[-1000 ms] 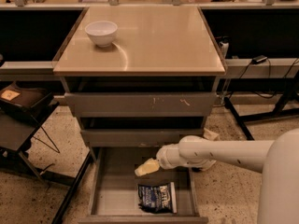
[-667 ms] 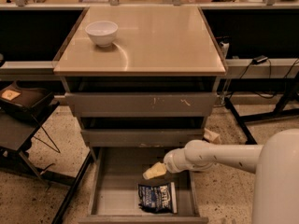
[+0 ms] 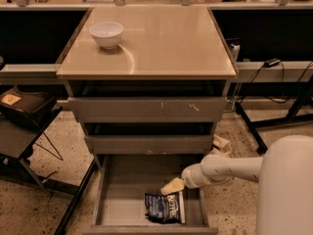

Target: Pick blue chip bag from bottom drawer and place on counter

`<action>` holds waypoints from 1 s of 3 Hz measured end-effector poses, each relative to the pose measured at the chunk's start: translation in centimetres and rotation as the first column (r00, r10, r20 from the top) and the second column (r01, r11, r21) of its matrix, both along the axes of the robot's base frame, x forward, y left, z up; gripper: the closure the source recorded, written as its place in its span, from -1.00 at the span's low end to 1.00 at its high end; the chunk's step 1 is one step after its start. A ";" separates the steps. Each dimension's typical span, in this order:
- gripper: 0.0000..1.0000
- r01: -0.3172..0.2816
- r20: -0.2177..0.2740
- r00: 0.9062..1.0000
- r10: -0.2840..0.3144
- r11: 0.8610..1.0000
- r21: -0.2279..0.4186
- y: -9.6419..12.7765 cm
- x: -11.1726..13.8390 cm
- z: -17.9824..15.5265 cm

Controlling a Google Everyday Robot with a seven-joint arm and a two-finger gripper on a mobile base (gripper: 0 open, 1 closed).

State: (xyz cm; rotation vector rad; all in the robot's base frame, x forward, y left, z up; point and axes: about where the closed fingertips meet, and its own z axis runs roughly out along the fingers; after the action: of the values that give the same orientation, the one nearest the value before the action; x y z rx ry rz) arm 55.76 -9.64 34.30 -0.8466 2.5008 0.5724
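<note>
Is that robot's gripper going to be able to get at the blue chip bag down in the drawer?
Probably yes. The bottom drawer is pulled open, nothing lies over the blue chip bag, and the gripper hangs right above the bag's top edge.

We have a single view, set high in front of the grey three-drawer metal cabinet [image 3: 146,109] and tilted down across its glossy tan square desk [image 3: 166,38]. It sits fairly near. The open grey metal bottom drawer [image 3: 122,192] reaches the lower edge, with the pale claw [image 3: 172,185] over it, entering from the right.

Cream jaws above navy bag [image 3: 165,207], grey drawer [image 3: 124,192].
</note>
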 end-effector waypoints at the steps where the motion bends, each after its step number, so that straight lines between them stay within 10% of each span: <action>1: -1.00 -0.044 -0.102 0.994 0.048 0.998 0.040 3.1 -2.5 -3.9; 3: -1.00 -0.106 -0.348 0.925 0.155 0.982 0.157 14.2 -11.0 -16.9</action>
State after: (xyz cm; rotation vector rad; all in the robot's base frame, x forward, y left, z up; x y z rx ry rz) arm 44.75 4.56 17.40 -0.9318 2.6989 1.0134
